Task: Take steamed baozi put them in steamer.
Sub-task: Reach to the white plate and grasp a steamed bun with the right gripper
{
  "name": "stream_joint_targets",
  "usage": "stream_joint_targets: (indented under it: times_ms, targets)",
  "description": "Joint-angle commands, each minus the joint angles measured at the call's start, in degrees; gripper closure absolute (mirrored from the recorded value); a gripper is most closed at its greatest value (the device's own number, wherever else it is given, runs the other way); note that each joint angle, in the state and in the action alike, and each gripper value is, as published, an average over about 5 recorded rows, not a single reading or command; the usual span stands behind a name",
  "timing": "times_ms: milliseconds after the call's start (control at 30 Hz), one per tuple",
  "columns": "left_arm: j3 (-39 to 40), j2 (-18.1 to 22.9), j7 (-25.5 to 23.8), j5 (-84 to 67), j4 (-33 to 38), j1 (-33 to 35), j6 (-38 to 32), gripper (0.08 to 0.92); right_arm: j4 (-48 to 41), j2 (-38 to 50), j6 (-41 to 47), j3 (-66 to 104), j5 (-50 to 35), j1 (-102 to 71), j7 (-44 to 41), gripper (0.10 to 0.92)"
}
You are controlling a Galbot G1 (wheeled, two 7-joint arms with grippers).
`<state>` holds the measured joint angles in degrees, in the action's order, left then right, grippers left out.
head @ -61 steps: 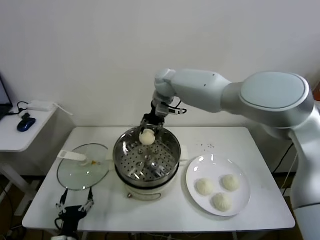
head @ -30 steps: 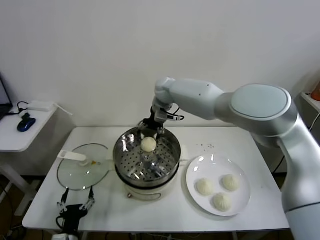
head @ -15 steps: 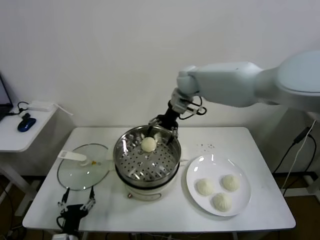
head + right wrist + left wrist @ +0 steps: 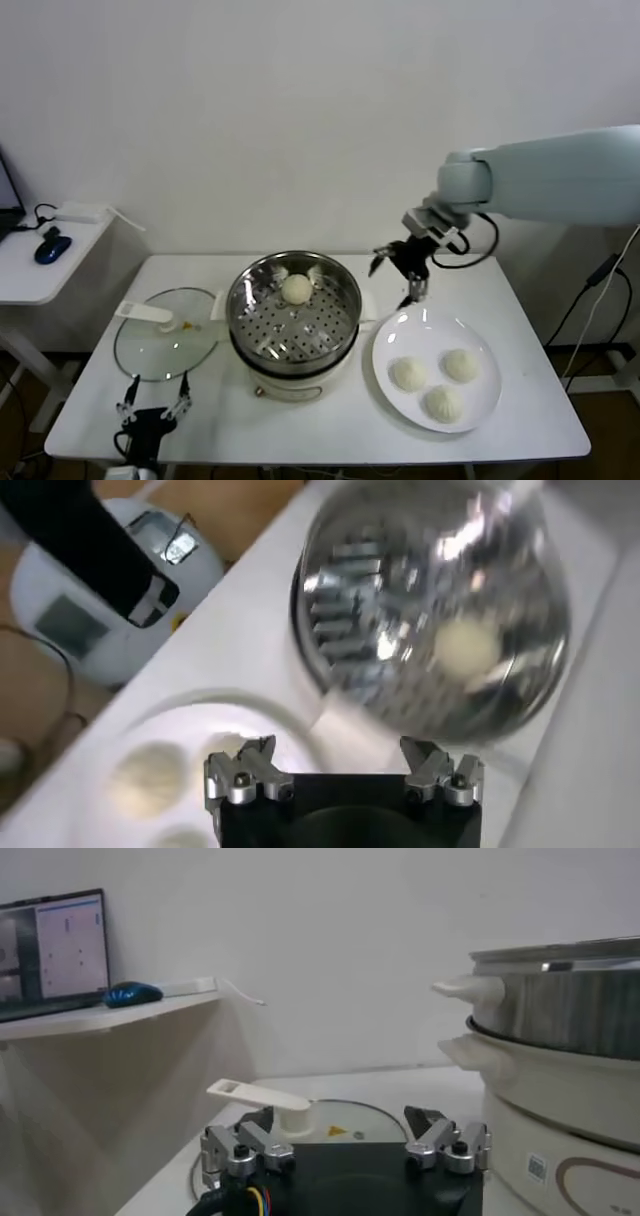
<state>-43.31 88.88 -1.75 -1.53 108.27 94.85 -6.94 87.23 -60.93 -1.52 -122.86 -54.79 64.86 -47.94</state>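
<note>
Far left, a side table [image 4: 45, 265] is carrying a blue mouse [image 4: 51, 247]. On the white bench [image 4: 300, 420], the flat glass lid [image 4: 165, 335] is lying just left of the steamer [image 4: 293, 318]. The left pincer [image 4: 150, 410] is sitting parked low at the bench's near left edge, in front of the lid, its fingers [image 4: 245, 1148] spread apart and gripping nothing.

The steamer is standing at bench centre, steel pot on its cream base. One steamed baozi [image 4: 296, 289] is resting on the perforated tray, toward the far side of the pot; the right wrist view is showing it as a pale blur [image 4: 462, 645] inside the pot.

Right of the steamer, touching or nearly touching its base, a white plate [image 4: 482, 365] is holding three more baozi: one at left [image 4: 409, 373], one at right [image 4: 460, 364], one nearest the front edge [image 4: 444, 403].

The right pincer [image 4: 400, 268] is hanging in the air above the gap between steamer rim and plate's far edge, fingers [image 4: 245, 775] released and wide apart, carrying nothing. Its arm is reaching in from the right.
</note>
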Motion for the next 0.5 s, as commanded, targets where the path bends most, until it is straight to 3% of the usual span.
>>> stream_joint_targets:
  times_ms: [33, 500]
  targets:
    - [-0.05, 0.02, -0.02, -0.04, -0.20, 0.05, -0.05, 0.177, 8.17, 5.22, 19.19, -3.28, -3.98, 1.19, -0.67, 0.203]
    - [-0.69, 0.19, 0.23, 1.68, -0.21, 1.45, -0.89, 0.177, 4.06, 7.01, 27.05, 9.61, -1.41, -19.19, 7.08, 0.203]
